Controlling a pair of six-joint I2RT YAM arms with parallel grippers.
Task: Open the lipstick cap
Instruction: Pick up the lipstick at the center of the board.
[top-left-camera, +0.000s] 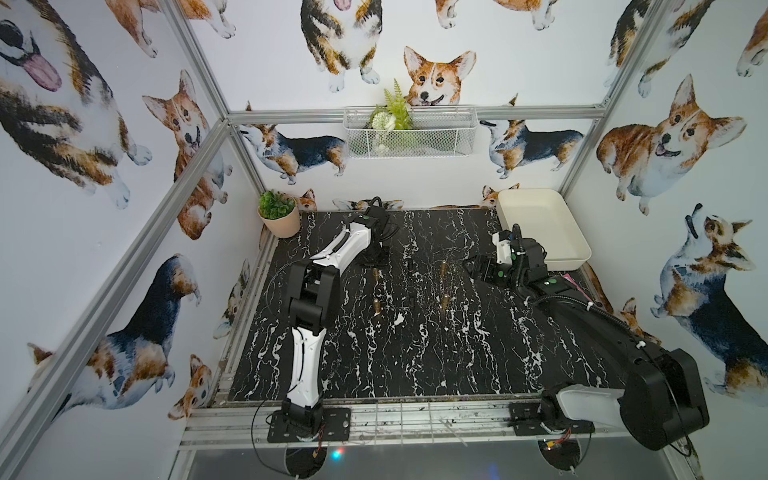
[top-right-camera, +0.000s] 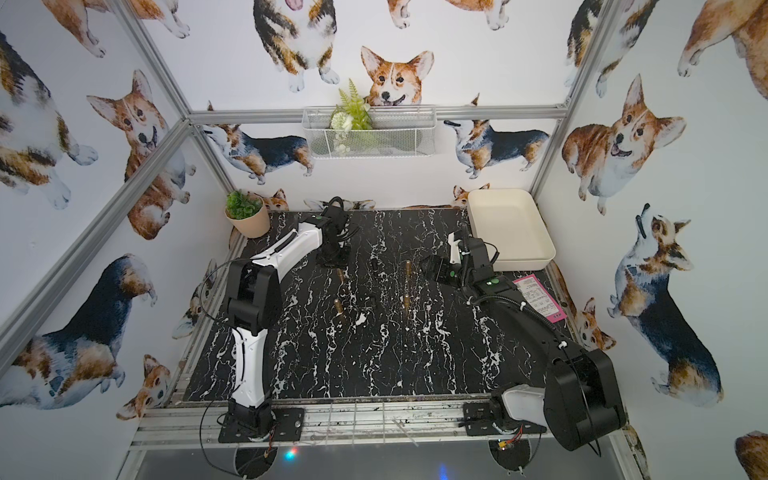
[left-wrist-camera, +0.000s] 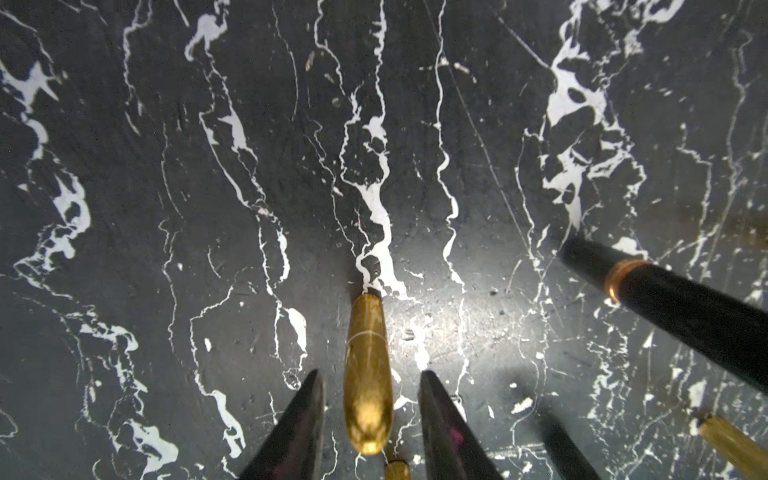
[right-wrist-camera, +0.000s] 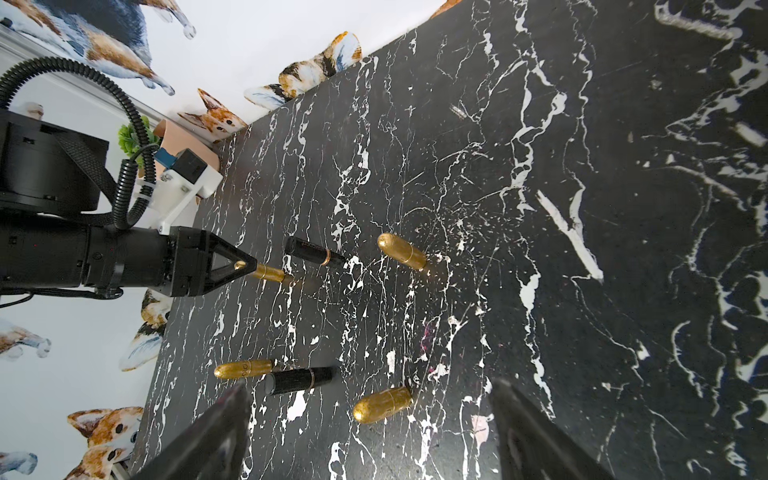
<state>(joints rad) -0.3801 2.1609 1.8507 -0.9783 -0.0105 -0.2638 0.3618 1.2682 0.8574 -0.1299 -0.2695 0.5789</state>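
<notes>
The black, white-veined desk (top-left-camera: 415, 353) carries a cream tray (top-left-camera: 570, 259) at its far right corner. A potted plant (top-left-camera: 279, 216) sits in the other far corner, opposite the tray along the back wall.

The right end effector (top-left-camera: 471, 268) hangs near the tray, on the side toward the desk's middle. It is released, its fingers (right-wrist-camera: 216, 432) spread wide with nothing between them. The left end effector (right-wrist-camera: 248, 266) is well apart from the tray, across the desk toward the plant's side, pointing down. A pink paper slip (top-right-camera: 538, 299) lies just beside the tray's near edge.

Lipsticks stand on the desk between the two end effectors. The gold lipstick (left-wrist-camera: 368, 374) at issue is the one in the back row farthest from the tray. It stands upright directly under the left end effector, and its rounded top reaches up between the two fingers (left-wrist-camera: 299, 424). That end effector is released too: a narrow gap shows on each side of the lipstick, so neither finger touches it. A black lipstick (left-wrist-camera: 665, 299) stands next to it on the tray side. A thin seam (left-wrist-camera: 365, 332) rings the gold lipstick below the fingertips.
</notes>
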